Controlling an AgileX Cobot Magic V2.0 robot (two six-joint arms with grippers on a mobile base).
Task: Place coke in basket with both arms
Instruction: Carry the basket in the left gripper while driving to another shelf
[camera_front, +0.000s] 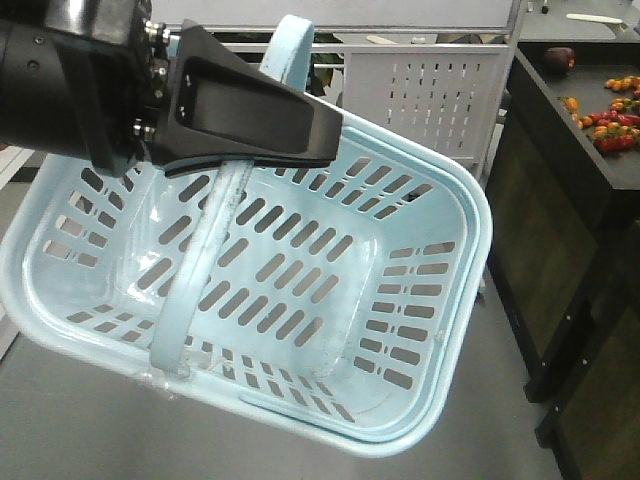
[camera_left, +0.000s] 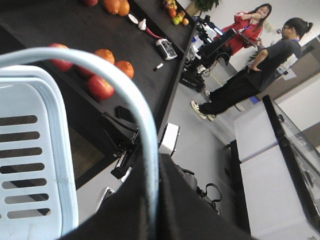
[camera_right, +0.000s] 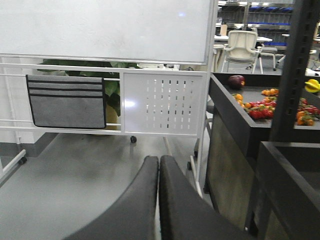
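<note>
In the front view, the left gripper (camera_front: 300, 130) is reaching in from the upper left and pinching the pale blue handle (camera_front: 190, 290) of the basket (camera_front: 470, 230). The basket is hanging in the air, tilted, with its open top facing the camera and its slotted bottom showing. A dark shelf (camera_front: 560, 200) at the right is carrying small red and orange fruit.

In the left wrist view, the handle (camera_left: 140, 110) is arcing across the picture and running down between the black fingers of the left gripper (camera_left: 156, 172), which are closing on it. The basket's slotted wall (camera_left: 30, 150) is filling the lower left. Behind it, a black counter (camera_left: 150, 45) is holding oranges and red fruit, and two people (camera_left: 260, 65) are standing further back.

In the right wrist view, the right gripper (camera_right: 158, 165) is pointing over the grey floor with its fingers pressed together and nothing showing between them. A whiteboard (camera_right: 105, 27), a grey pocket organiser (camera_right: 66, 101) and a black fruit shelf (camera_right: 230, 125) are standing ahead of it.
</note>
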